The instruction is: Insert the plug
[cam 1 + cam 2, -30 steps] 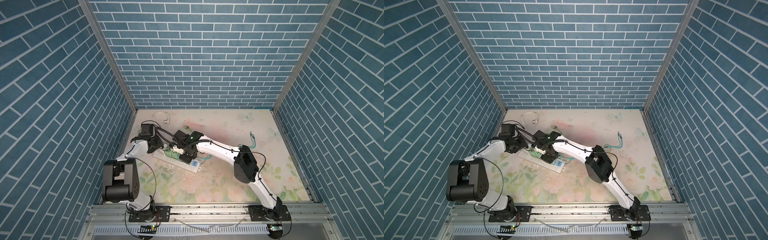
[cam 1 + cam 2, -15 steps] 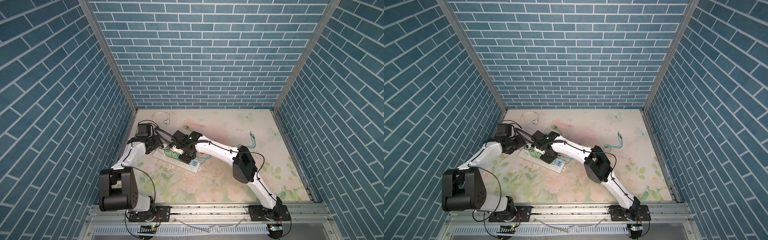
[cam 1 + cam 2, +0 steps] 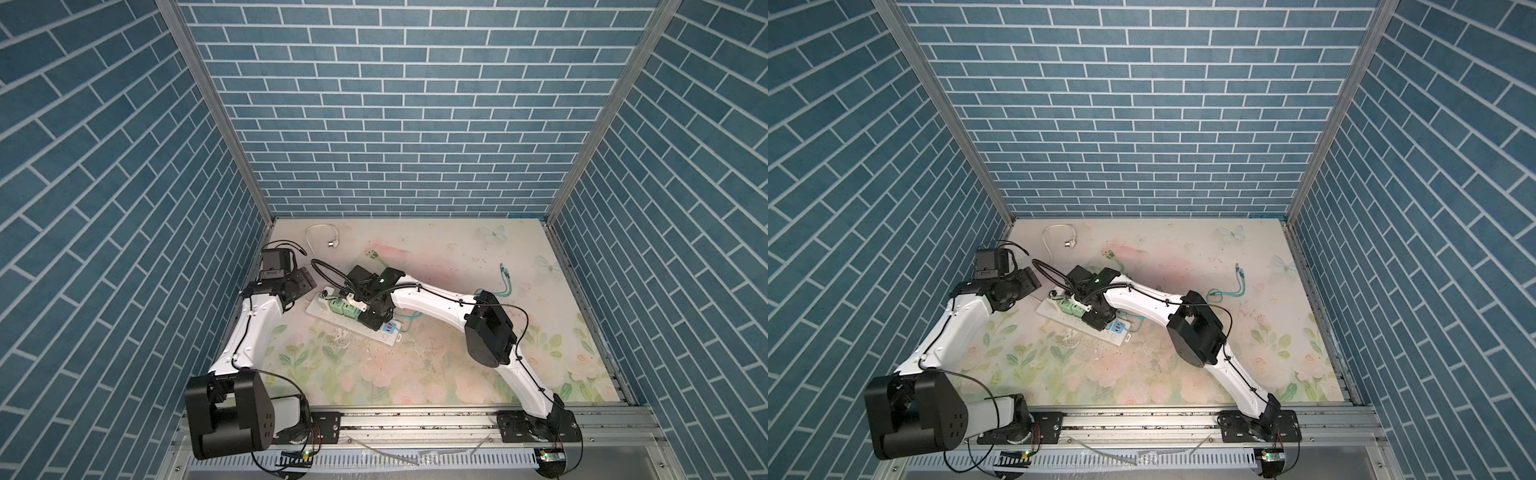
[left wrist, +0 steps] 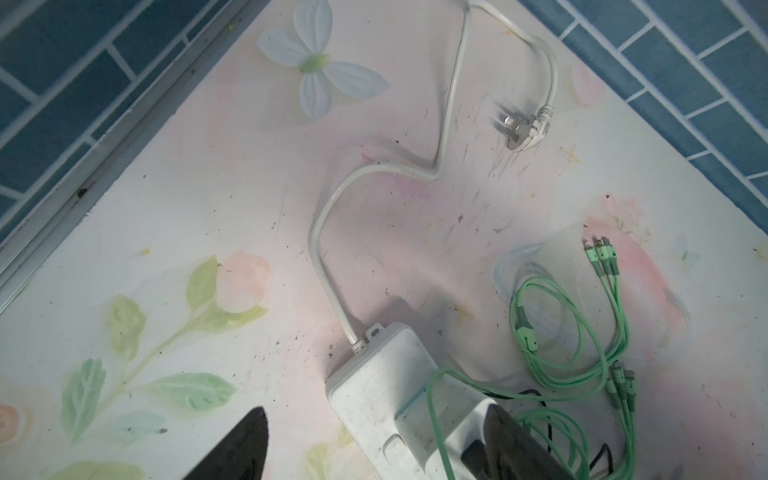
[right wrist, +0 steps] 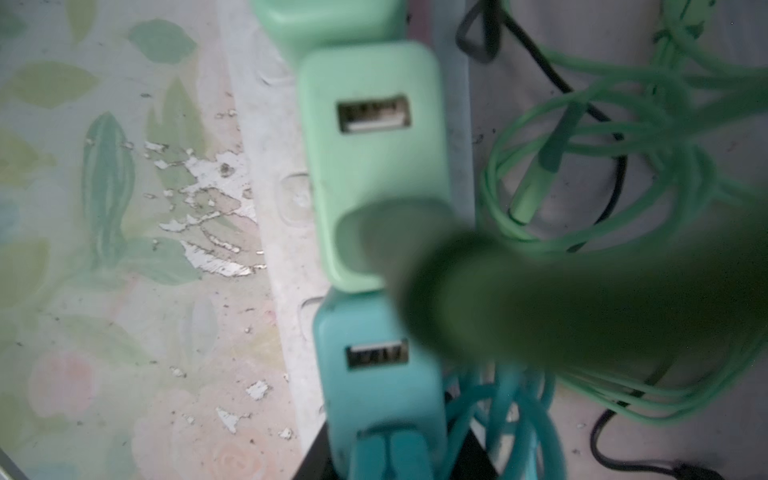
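Note:
A white power strip point(image 3: 388, 338) point(image 3: 1054, 309) lies at the middle left of the table, with two light green chargers point(image 3: 343, 309) plugged into it. In the right wrist view a teal plug point(image 5: 374, 395) with a USB port stands in the strip point(image 5: 282, 291) next to a green charger point(image 5: 370, 166). My right gripper point(image 5: 395, 461) point(image 3: 372, 321) is down over it, its black jaws close against the plug's sides. My left gripper point(image 4: 376, 409) point(image 3: 305, 282) is open, raised above the table to the left of the strip's cord end point(image 4: 374, 386), holding nothing.
The strip's white cord runs to a mains plug point(image 4: 519, 129) point(image 3: 332, 243) near the back left corner. Loose green cables point(image 4: 582, 332) lie beside the strip. A teal cable point(image 3: 505, 282) lies at the right. The left wall point(image 3: 257, 266) is close behind my left gripper.
My left gripper has opened and drawn back from the strip toward the left wall, and that arm's elbow has dropped. The right arm stays over the strip.

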